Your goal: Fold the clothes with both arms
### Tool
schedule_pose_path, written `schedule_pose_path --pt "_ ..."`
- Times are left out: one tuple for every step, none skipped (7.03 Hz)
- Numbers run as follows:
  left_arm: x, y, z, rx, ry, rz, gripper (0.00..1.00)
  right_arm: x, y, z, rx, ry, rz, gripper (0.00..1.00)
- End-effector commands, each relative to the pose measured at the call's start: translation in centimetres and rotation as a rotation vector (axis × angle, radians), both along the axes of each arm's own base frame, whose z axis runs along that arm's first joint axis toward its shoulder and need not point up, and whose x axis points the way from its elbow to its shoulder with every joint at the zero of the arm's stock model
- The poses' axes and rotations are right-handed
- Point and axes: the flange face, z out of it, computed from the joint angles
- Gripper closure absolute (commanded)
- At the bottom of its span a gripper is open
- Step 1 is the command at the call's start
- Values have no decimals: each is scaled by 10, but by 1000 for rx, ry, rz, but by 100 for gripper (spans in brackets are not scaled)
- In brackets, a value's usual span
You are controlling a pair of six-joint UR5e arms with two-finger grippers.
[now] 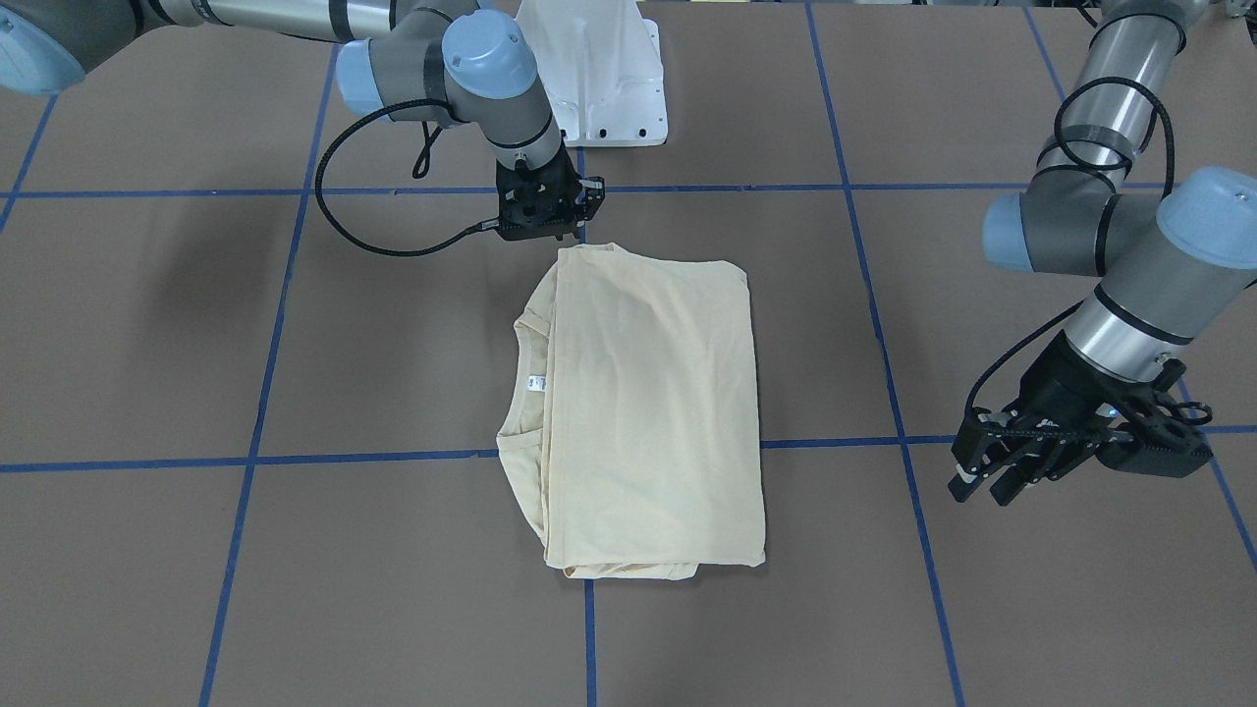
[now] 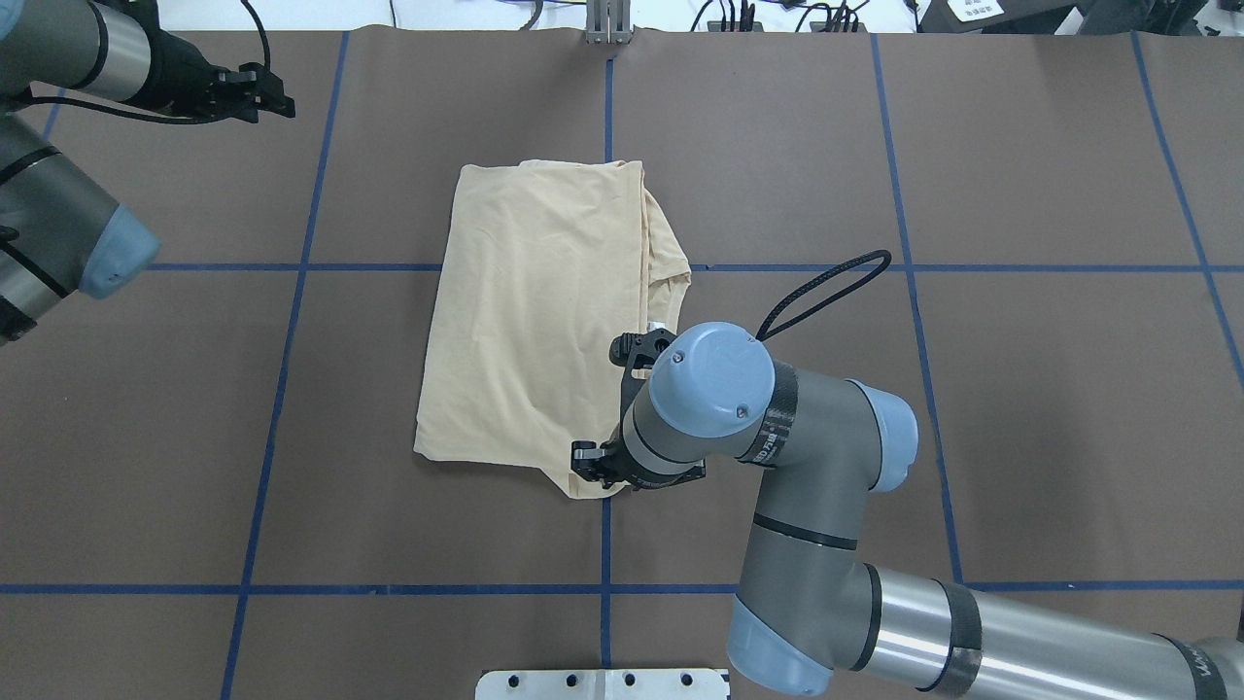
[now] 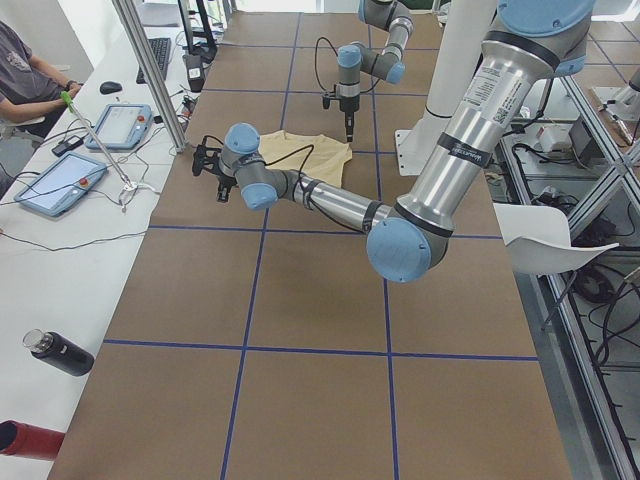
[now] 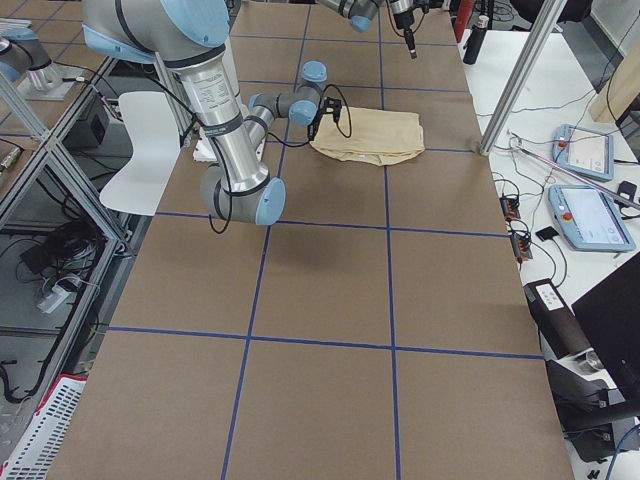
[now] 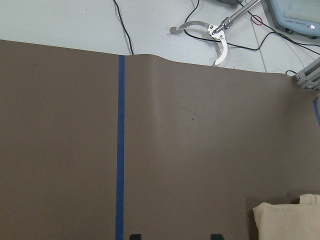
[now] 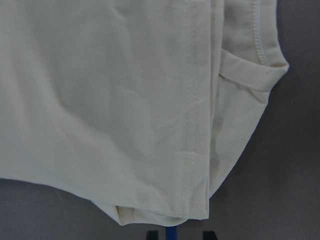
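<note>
The cream-yellow T-shirt lies folded into a rectangle in the middle of the table, print hidden, with the collar and white neck label showing at one side. It also shows in the overhead view. My right gripper points down just over the shirt's corner nearest the robot base. In the right wrist view its fingertips stand apart with no fabric between them. My left gripper is open and empty, off to the side of the shirt near the table's far edge.
The white pedestal base stands at the robot's edge of the table. Blue tape lines grid the brown surface. A metal post stands at the far edge. Tablets, cables and an operator are beyond it.
</note>
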Motion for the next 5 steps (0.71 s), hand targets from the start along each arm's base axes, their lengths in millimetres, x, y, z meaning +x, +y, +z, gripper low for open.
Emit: schedule_pose_path --pt "1 0 1 -2 -1 2 44 10 -4 -7 -261 -10 271 32" --pt "2 0 -1 1 0 2 44 12 -11 -5 -386 -15 442 32" --pt "2 0 -1 1 1 2 44 5 -5 -3 -480 -30 598 32" --pt "3 1 -1 -1 0 3 44 -6 9 2 -527 -38 687 32" --pt "2 1 -1 2 1 3 43 -13 19 5 -524 -29 680 11"
